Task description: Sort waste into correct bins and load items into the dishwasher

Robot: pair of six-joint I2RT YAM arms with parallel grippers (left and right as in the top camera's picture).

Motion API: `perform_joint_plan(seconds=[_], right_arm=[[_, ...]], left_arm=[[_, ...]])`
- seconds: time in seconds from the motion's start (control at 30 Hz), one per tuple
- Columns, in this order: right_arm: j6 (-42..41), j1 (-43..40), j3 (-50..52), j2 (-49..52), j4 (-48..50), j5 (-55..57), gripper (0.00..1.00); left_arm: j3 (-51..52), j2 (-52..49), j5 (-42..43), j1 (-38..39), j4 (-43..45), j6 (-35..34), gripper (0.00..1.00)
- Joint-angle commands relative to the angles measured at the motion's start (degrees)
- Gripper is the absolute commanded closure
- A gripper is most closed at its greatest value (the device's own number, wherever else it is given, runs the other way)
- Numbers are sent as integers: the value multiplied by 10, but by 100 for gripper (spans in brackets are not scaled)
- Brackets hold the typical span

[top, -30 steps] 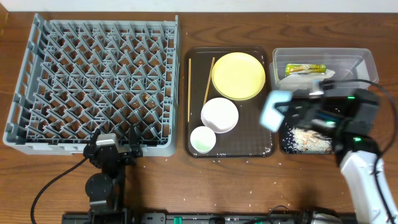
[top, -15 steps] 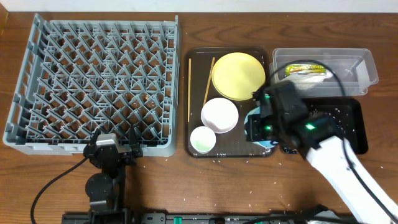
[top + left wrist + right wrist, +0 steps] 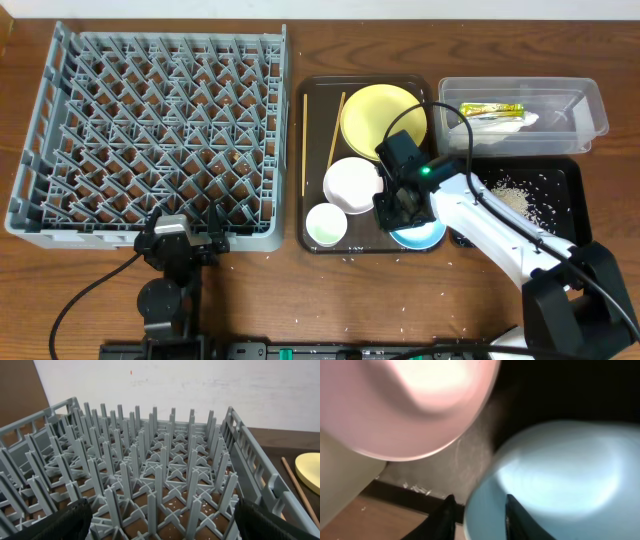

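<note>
My right gripper [image 3: 392,210] is opening on the rim of the light blue bowl [image 3: 425,236], which sits on the brown serving tray [image 3: 318,100] beside the white bowl [image 3: 352,184]. In the right wrist view the fingers [image 3: 477,515] straddle the blue bowl's rim [image 3: 555,475]. The small white cup [image 3: 325,224], yellow plate [image 3: 380,118] and two chopsticks [image 3: 305,140] lie on the same tray. My left gripper [image 3: 185,240] is open and empty at the front edge of the grey dish rack [image 3: 150,130]; it also shows in the left wrist view [image 3: 160,525].
The clear tub [image 3: 590,110] at the back right holds the yellow-green wrapper [image 3: 490,110] and white napkin [image 3: 500,122]. The black tray [image 3: 570,200] in front of it holds rice scraps [image 3: 515,197]. Rice grains are scattered on the wooden table front.
My right arm swung left from over the black tray to the brown tray, carrying the blue bowl and setting it down beside the white bowl. Rice now lies in the black tray.
</note>
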State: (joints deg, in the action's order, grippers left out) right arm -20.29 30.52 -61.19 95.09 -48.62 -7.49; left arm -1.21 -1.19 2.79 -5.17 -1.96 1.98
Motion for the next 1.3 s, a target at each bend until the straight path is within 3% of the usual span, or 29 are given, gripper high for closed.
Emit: perform_joint_plan(seconds=[0.0,0.17,0.47,0.57,0.6,0.67,0.83,0.9,0.93,1.1,1.27], right_arm=[[11,2,-69,-7,-40,-18,64],[9,8,-166,-7,-79,-59,46],[-61,97,-166,74,-75,-57,48],[-70,116,-166,111,-80,-57,62],[-71,122,-166,120,-80,-57,71],[-73,126,-166,124,-79,-56,78],[-86,141,-163,141,-73,-28,75],[-86,142,-162,150,-74,-28,87],[-86,142,-161,157,-74,-28,99],[-75,132,-168,147,-80,-48,99],[-12,61,-175,41,-90,-135,99]], left_arm=[[10,1,-9,-3,-21,8,8],[10,1,-9,-3,-21,8,8],[10,1,-9,-3,-20,8,8],[10,1,-9,-3,-20,8,8],[10,1,-9,-3,-20,8,8],[10,1,-9,-3,-21,8,8],[10,1,-9,-3,-20,8,8],[10,1,-9,-3,-20,8,8],[10,1,-9,-3,-21,8,8],[10,1,-9,-3,-20,8,8],[10,1,-9,-3,-20,8,8]])
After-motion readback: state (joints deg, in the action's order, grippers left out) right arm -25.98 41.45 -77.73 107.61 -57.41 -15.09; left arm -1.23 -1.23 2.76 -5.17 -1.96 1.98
